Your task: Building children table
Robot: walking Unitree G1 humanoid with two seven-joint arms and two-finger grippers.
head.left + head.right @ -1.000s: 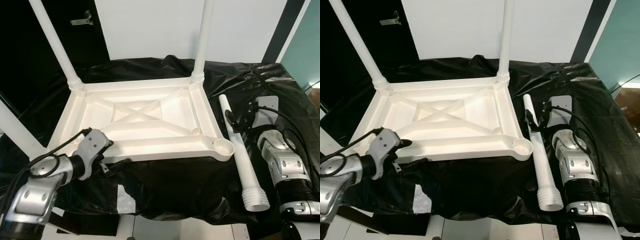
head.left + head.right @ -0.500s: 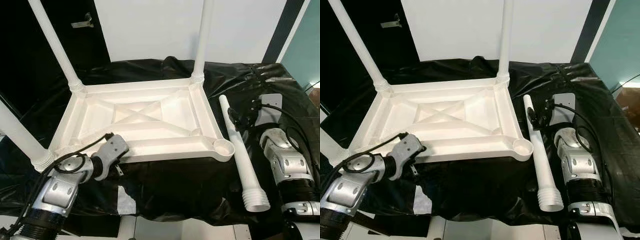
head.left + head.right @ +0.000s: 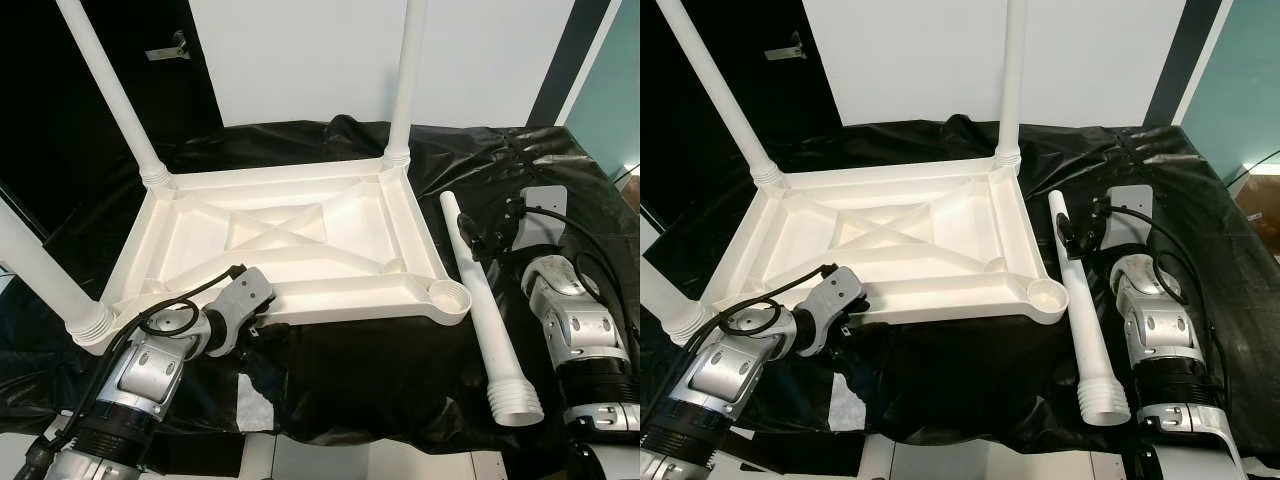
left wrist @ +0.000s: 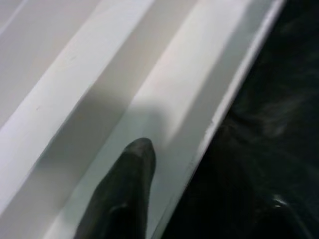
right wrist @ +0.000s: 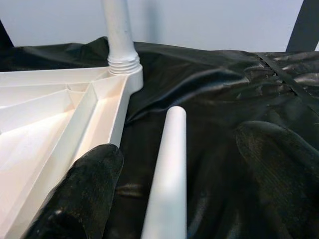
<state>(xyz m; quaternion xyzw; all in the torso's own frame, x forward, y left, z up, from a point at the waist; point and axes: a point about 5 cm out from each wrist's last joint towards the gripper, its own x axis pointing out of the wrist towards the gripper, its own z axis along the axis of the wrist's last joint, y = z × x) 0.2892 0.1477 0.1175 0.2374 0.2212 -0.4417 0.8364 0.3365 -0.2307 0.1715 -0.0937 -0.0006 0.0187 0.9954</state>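
Tabletop (image 3: pixel 290 235), white plastic and turned underside up, lies on a black sheet (image 3: pixel 380 360) just ahead of both grippers; three white legs are already screwed into its corners, two at the far corners (image 3: pixel 110 90) (image 3: pixel 405 75) and one at the near corner (image 3: pixel 45 280) outward of the left arm; the near corner socket (image 3: pixel 449 296) on the right gripper's side stands empty. Loose leg (image 3: pixel 487 310) lies flat on the sheet beside that edge of the tabletop, its threaded end toward the robot and its plain tip pointing away. Right gripper (image 5: pixel 184 164) straddles this leg near its far tip, its two black fingers (image 5: pixel 87 189) spread wide with one on each side; neither finger touches the leg in the wrist view, the inner one lying next to the tabletop's rim. Left gripper (image 3: pixel 258 325) sits at the near rim of the tabletop, one black fingertip (image 4: pixel 134 164) over the channel just inside the white rim; I cannot tell whether its fingers are apart or together.
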